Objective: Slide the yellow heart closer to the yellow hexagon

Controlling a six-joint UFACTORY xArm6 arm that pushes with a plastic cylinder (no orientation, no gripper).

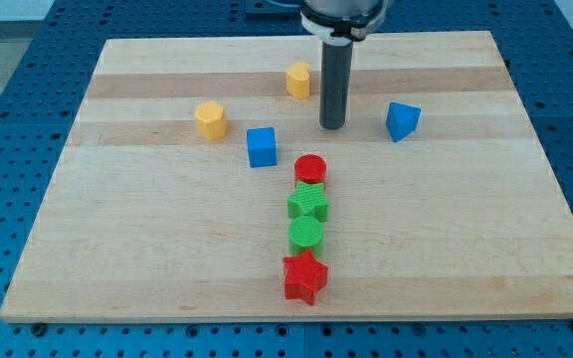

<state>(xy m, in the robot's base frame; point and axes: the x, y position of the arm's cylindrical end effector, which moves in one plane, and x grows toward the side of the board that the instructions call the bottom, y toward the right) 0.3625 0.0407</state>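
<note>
Arm (341, 12) cut off by view's top; only rod and round wrist mount visible. Surface (167, 278) fully in view. Surrounding blue pegboard (8, 119) cropped at all edges.

Yellow heart (298, 79) up-right of yellow hexagon (210, 119), apart.

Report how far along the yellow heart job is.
Done: nothing that shows; the yellow heart and the yellow hexagon sit well apart on the board. In hand: my tip rests to the view's right of the heart and a little lower, not touching it. Left: get the tip against the heart's right side and push it toward the view's lower left to the hexagon.
</note>
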